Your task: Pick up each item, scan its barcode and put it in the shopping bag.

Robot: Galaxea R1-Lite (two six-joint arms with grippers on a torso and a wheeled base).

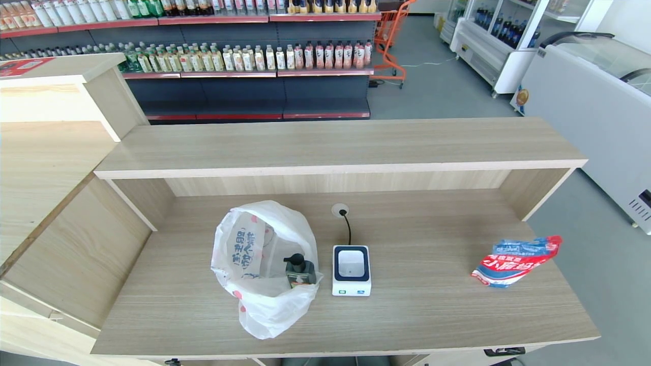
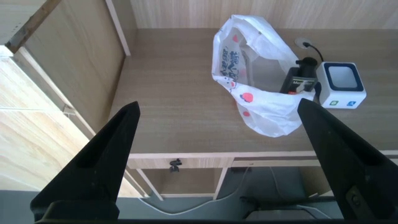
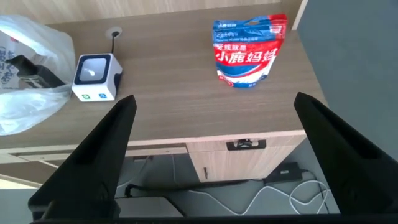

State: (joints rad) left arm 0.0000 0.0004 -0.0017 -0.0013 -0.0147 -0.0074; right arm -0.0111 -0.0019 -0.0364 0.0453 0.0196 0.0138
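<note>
A white plastic shopping bag [image 1: 262, 264] lies open on the wooden counter, left of centre, with a dark pump bottle [image 1: 300, 271] standing in its mouth. Right of it sits the white barcode scanner [image 1: 351, 269] with its dark-framed window facing up. A red, white and blue pouch [image 1: 516, 260] lies near the counter's right end. My left gripper [image 2: 217, 165] hangs open, higher than the counter's front edge, facing the bag [image 2: 252, 71] and the scanner [image 2: 342, 85]. My right gripper [image 3: 214, 158] is open too, back from the front edge, with the pouch [image 3: 247, 51] ahead of it.
The counter [image 1: 417, 305] has a raised shelf along the back and side walls left and right. The scanner's cable runs to a grommet [image 1: 339, 209] behind it. Shop shelves with bottles and freezers stand in the room behind.
</note>
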